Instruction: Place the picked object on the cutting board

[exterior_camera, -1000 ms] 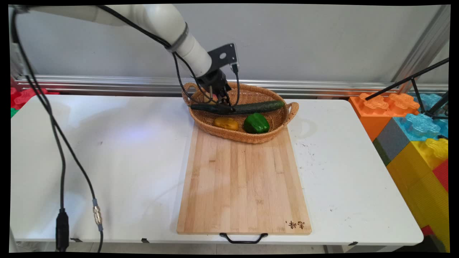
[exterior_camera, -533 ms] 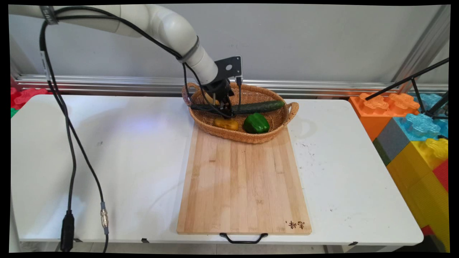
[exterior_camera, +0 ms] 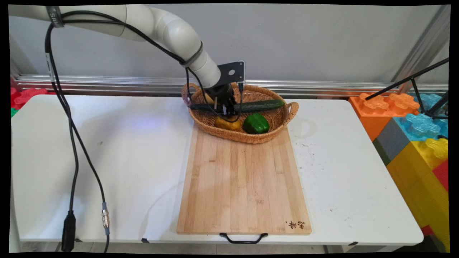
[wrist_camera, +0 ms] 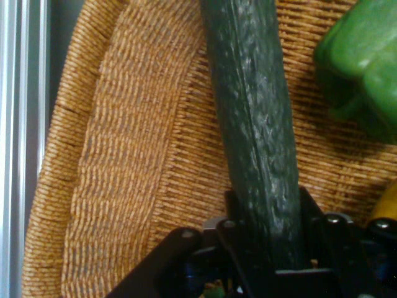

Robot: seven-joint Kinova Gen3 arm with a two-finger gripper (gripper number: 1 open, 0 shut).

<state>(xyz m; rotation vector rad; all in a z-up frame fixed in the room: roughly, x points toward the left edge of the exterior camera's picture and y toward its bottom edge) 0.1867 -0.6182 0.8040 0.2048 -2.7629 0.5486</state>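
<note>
gripper: black two-finger gripper (exterior_camera: pixel 226 110) sunk low inside the wicker basket (exterior_camera: pixel 274 128), down over the cucumber (exterior_camera: pixel 260 106); in the hand view its fingers (wrist_camera: pixel 236 211) stand on either side of the cucumber (wrist_camera: pixel 251 124) and look pinched against it
cucumber: long, dark green, lying across the basket from its left handle towards the right rim; its middle is hidden by the hand in the main view
neighbours: yellow pepper (exterior_camera: pixel 226 123) just in front of the gripper, partly covered by it; green pepper (exterior_camera: pixel 256 123) beside the yellow one, near the basket's front wall
what changed: over the last second the arm has swung further in and the hand has dropped lower; a second ago the fingers met the cucumber from above; now they sit astride it and reach down by the yellow pepper; the cucumber itself lies much as before, not visibly lifted
surroundings: basket rests on the far end of the wooden cutting board (exterior_camera: pixel 244 186); board lies on the white table (exterior_camera: pixel 107 161); coloured foam blocks (exterior_camera: pixel 416 132) at the right
</note>
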